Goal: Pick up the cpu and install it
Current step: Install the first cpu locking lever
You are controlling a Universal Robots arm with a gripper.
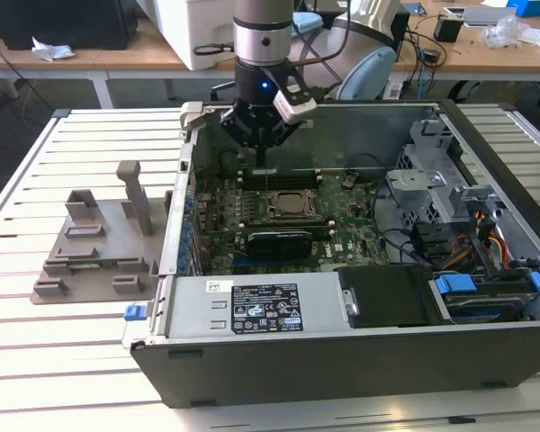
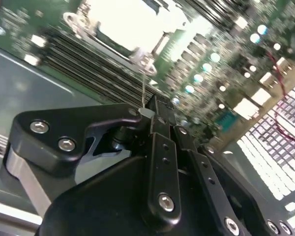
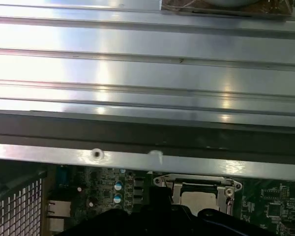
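Hovering just behind cpu, not touching: end effector, fingers pinched together, cpu not held.

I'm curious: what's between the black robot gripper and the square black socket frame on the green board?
Long black memory slots lie between the gripper and the socket frame, in the exterior view.

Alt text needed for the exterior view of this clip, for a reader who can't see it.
A robot arm's gripper hangs over an open computer case on a slatted metal table, just behind the motherboard's CPU socket. A grey plastic tray with upright posts sits at the exterior view's left.
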